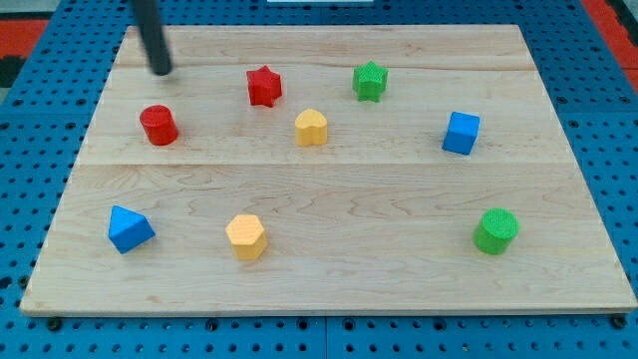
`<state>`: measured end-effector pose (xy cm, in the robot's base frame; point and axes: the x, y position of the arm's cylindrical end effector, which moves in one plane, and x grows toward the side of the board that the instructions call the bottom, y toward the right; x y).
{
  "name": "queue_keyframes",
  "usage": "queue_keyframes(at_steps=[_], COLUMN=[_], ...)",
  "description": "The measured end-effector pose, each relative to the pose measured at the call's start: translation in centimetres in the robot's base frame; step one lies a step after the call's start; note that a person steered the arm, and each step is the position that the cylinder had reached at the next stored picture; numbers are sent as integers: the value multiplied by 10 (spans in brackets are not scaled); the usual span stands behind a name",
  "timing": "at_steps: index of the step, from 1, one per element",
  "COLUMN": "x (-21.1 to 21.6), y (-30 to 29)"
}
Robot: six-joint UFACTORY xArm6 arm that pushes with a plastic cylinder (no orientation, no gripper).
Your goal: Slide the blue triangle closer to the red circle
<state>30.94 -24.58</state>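
Moving near the board's top-left corner, my tip is above the red circle, touching nothing; it has no jaws. The blue triangle lies below the circle, well apart, so no push has begun, I judge.

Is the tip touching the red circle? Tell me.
Apart. The camera view shows bare wood between my tip and the red circle; the tip is toward the view's top from it. The blue triangle lies far below.

My tip is above the red circle, with the blue triangle well below it.
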Motion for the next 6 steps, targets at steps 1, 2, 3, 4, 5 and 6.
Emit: queue_keyframes(at_steps=[1,2,3,4,5,6], x=[112,204,246,255,234,195], y=[-33,-35,9,46,77,97])
